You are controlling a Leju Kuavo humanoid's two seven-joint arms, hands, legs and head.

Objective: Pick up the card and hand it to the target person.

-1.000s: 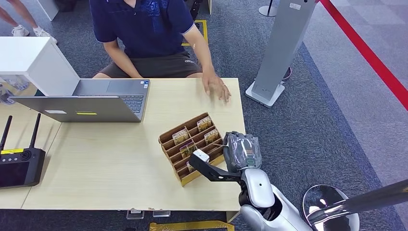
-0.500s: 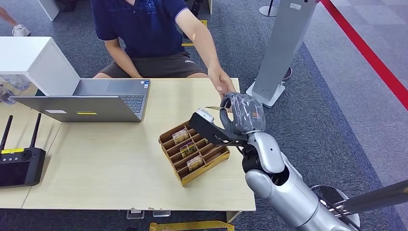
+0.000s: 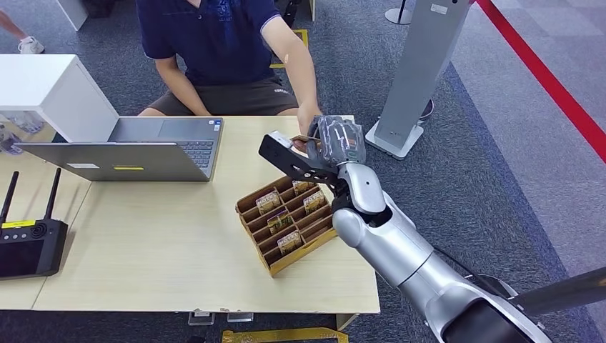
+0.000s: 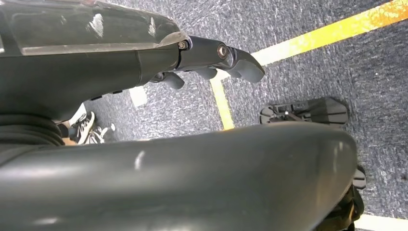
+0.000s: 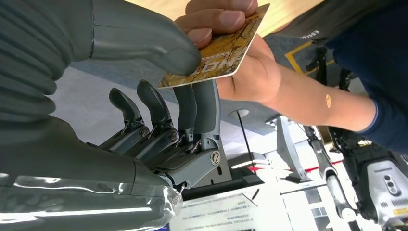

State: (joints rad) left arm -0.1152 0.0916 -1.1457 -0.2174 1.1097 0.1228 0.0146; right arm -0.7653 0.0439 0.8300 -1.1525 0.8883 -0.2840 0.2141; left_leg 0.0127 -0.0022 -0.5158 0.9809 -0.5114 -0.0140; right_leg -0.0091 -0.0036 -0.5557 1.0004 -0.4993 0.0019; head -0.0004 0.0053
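My right hand [image 3: 336, 139] is raised over the far edge of the table [image 3: 143, 243], in front of the seated person [image 3: 214, 43]. It pinches a gold-brown card [image 5: 216, 50] between the thick thumb [image 5: 139, 41] and the dark fingers [image 5: 192, 110]. The person's hand [image 5: 250, 72] grips the other end of the same card [image 3: 304, 139], fingers on top and thumb beneath. My left hand [image 4: 211, 53] hangs beside my body over the carpet, its fingers loosely apart and holding nothing.
A cardboard card rack [image 3: 300, 261] with several cards in its slots sits on the table under my right arm. An open laptop [image 3: 143, 146] and a black controller [image 3: 28, 246] lie to the left. A grey kiosk stand [image 3: 421, 64] rises at right.
My right hand lifted the card from the rack and carried it up and forward to the person. The person's hand rose off the table and took hold of the card.
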